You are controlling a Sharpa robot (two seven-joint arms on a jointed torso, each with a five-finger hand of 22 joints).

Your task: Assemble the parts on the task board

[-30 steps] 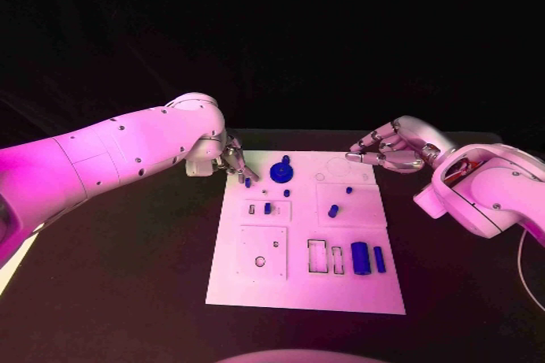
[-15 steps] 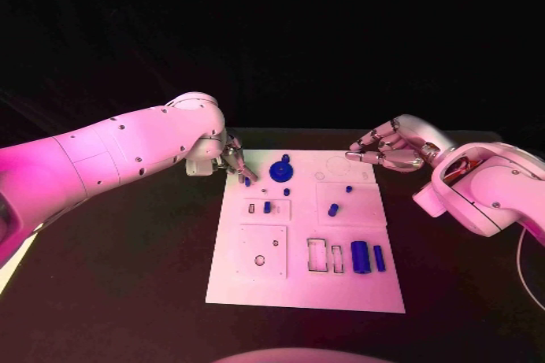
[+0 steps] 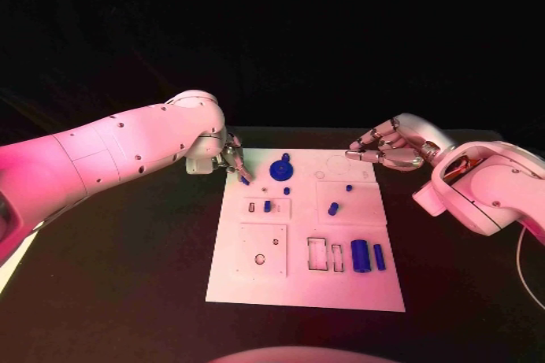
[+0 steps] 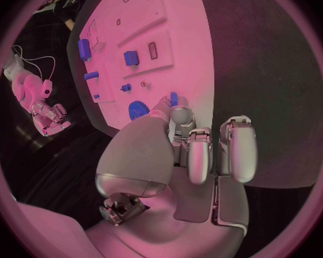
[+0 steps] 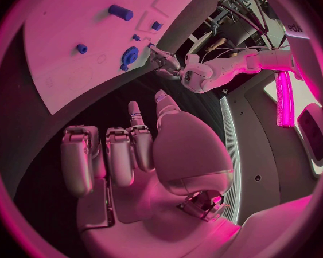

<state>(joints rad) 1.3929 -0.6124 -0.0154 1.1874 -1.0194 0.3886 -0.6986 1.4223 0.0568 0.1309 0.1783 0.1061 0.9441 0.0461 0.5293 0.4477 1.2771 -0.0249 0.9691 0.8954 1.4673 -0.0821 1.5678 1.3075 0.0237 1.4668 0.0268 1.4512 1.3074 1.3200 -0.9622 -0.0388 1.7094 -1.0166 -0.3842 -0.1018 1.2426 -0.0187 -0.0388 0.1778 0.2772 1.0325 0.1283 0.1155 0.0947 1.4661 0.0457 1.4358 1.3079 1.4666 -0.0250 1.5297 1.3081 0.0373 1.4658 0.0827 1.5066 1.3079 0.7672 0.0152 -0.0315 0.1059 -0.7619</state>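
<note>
At the far left corner of the task board [image 3: 341, 288], the left hand [image 3: 235, 160] pinches a small blue peg [image 3: 246, 179] between thumb and fingertip, its tip just over the board's edge; the left wrist view shows the peg [image 4: 173, 99] held close above the white plate. Just beside it sits the blue gear [image 3: 282, 171], and other blue parts are spread down the board's middle and right. The right hand [image 3: 386, 150] hovers off the board's far right corner, fingers loosely curled and apart, holding nothing.

Risks, as I judge them: the pinch is slight and the peg short, so it could tilt or slip loose as it comes down; a tilted peg would jam at its hole or skitter onto the black surface [image 3: 113, 284]. The fingers also work close to the gear and could nudge it.

Against the frame a second back: the peg sits a touch higher and nearer the hand, the left wrist barely shifted. Right hand and the other parts unchanged.
</note>
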